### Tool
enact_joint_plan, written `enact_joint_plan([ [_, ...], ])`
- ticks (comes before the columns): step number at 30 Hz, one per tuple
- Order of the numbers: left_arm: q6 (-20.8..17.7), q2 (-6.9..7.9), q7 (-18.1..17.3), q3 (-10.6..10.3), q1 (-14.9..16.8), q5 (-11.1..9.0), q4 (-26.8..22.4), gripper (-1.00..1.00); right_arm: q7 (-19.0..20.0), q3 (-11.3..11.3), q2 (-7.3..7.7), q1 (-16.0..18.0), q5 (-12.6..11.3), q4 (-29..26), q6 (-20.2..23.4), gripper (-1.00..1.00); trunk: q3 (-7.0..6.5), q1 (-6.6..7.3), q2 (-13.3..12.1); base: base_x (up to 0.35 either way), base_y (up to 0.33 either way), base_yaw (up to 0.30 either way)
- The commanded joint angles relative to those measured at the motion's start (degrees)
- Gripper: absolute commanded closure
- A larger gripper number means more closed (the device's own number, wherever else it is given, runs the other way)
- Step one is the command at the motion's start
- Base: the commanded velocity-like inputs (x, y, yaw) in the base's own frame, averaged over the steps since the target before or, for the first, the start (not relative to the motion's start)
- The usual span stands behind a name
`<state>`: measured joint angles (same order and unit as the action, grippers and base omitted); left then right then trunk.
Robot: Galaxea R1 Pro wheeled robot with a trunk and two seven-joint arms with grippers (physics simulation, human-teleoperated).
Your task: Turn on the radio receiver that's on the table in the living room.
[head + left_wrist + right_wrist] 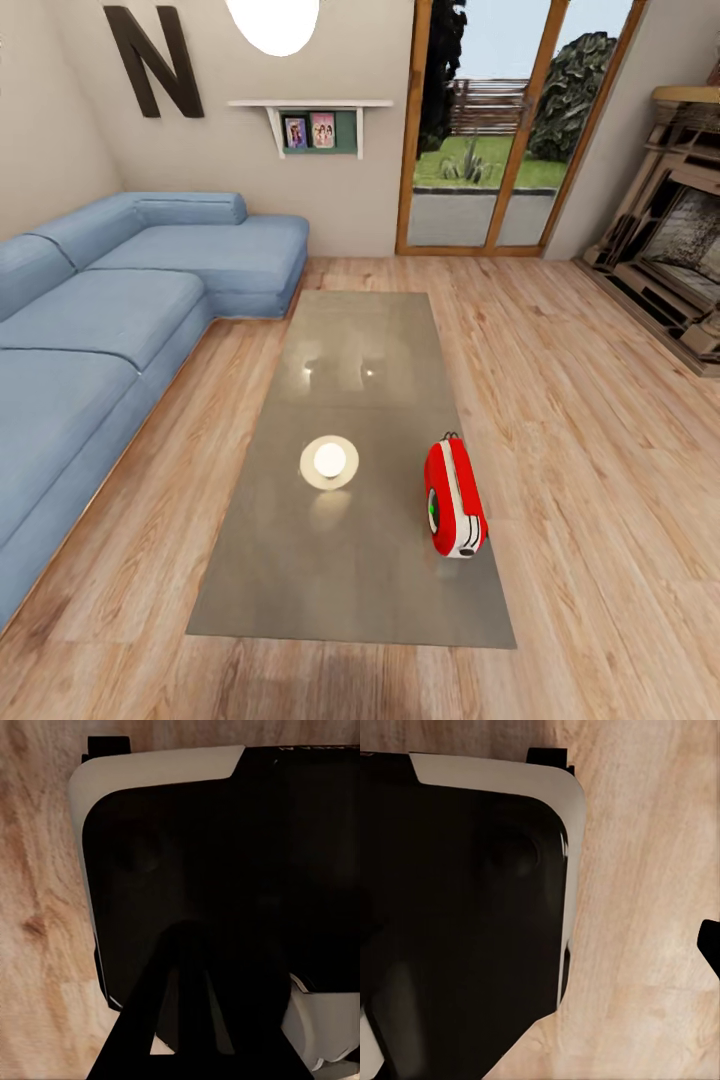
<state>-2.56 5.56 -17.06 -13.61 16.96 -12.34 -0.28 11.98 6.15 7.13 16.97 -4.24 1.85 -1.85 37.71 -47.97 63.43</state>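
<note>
Ahead of you, the radio (454,499) stands on the table (350,560), at the lower right of the head frame, close to the table's right edge. Its dark dial faces left, toward the sofa (100,330), and its thin handle points to the far end of the table. A bright round white object (329,461) sits on the glossy top just left of the radio, apart from it. The table runs away from you toward the glass doors (500,120); the fireplace (670,250) is at the right edge, the big N (152,60) at the upper left.

Your left gripper (196,1020) shows as a dark shape at the bottom of the left wrist frame, against the robot's black-and-white base (150,772) and the wood floor (37,907); you cannot tell whether its fingers are spread or pressed together. In the right wrist frame one dark tip (710,945) of the right gripper pokes in at the right edge over the floor, and its state cannot be told either. No radio lies between or near either pair of fingers in the wrist frames.
</note>
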Motion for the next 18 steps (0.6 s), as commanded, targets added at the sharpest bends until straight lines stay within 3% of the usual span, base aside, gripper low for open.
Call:
enact_joint_plan([
  [1,0.0,-0.01,0.0,-0.01,0.0,0.13,-0.03,1.0,-0.06,0.0,0.0,0.0,-0.03,0.0,0.0,-1.0,-0.09,0.0,0.0,0.0,0.0,0.0],
  [18,0.01,-0.02,0.01,-0.01,0.0,0.46,-0.16,1.0,-0.2,-0.08,-0.01,0.0,-0.16,0.0,-0.01,-1.0,-1.62,0.0,0.0,0.0,0.0,0.0],
])
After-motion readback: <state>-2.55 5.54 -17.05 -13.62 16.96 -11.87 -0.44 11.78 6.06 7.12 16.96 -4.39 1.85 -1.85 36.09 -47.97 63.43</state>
